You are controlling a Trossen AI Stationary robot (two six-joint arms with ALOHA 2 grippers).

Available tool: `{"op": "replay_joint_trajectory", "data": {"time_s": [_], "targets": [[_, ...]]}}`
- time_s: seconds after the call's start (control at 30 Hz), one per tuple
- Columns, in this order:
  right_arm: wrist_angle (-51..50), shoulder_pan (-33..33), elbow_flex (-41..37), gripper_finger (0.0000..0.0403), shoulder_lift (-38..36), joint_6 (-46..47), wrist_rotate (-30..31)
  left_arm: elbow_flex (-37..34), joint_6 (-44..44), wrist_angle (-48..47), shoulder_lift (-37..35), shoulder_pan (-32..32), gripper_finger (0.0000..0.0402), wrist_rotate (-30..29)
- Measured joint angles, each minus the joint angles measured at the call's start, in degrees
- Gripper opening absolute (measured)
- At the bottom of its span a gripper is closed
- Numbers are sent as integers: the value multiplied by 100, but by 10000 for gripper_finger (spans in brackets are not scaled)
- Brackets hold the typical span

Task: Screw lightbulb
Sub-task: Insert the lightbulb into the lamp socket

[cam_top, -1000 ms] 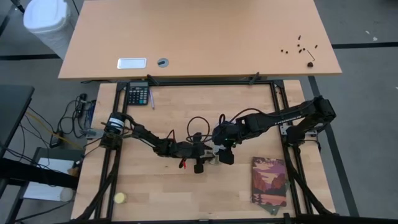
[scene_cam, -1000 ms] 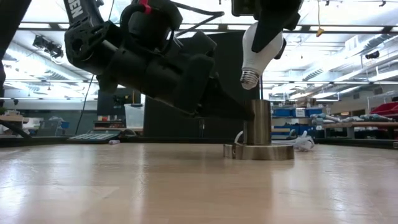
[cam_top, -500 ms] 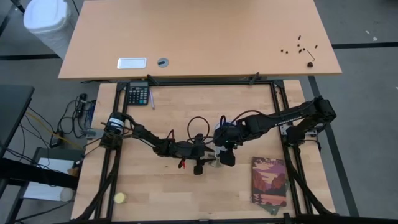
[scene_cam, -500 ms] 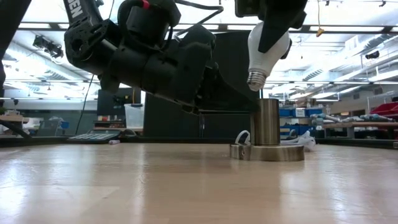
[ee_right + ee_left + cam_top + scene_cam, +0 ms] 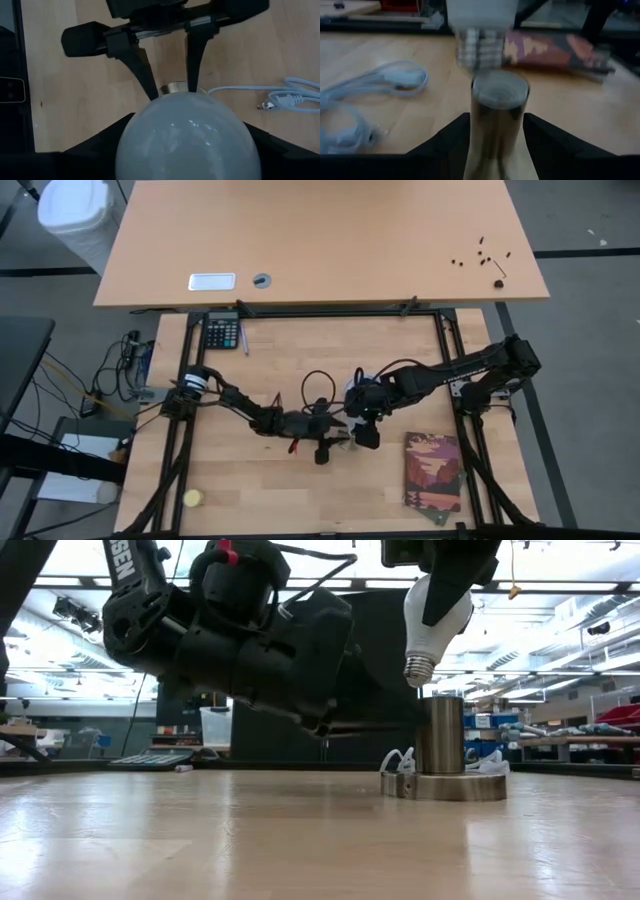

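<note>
The white frosted lightbulb (image 5: 437,610) hangs base down in my right gripper (image 5: 365,432). Its silver screw base (image 5: 420,668) is just above the open top of the socket's metal cylinder (image 5: 440,735), with a small gap between them. The socket stands upright on its round disc (image 5: 445,786) on the wooden table. My left gripper (image 5: 337,442) reaches in low from the table's left and is shut on the cylinder (image 5: 500,107). The bulb's screw base also shows blurred in the left wrist view (image 5: 477,47). My left gripper pinches the socket's upright cylinder between its two fingers (image 5: 451,142), one on each side. The fingers come in level from the table's left. The socket stands upright with its disc on the table. My right gripper pinches the bulb's round glass end (image 5: 187,132) between its two fingers (image 5: 90,150). The fingers come from above, pointing down. The bulb hangs below them, base down and slightly tilted, clear of the socket.
A white cable (image 5: 280,97) lies coiled on the table beside the socket. A book (image 5: 433,472) lies at the near right, a yellow ball (image 5: 192,498) at the near left and a calculator (image 5: 222,332) at the far left. Black frame rails border the table.
My left gripper has slid the socket a little toward the table's right edge, still upright on its disc. My right gripper has gone the same way with the bulb. The bulb is still slightly tilted, and its base now stands over the socket's opening.
</note>
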Motion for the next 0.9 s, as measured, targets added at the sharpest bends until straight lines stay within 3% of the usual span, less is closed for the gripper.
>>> {"op": "replay_joint_trajectory", "data": {"time_s": [0.3,0.57,0.77,0.9], "targets": [[-131,49,-2,279,0,7,44,9,157,-264,34,-291,188,-721],[-116,48,-2,279,0,7,53,9,282,-406,36,-300,188,-728],[-118,47,-2,279,0,7,54,9,-140,-319,36,-319,189,-1096],[-118,49,-2,279,0,-19,53,47,-183,-195,36,-341,206,-1100]]}}
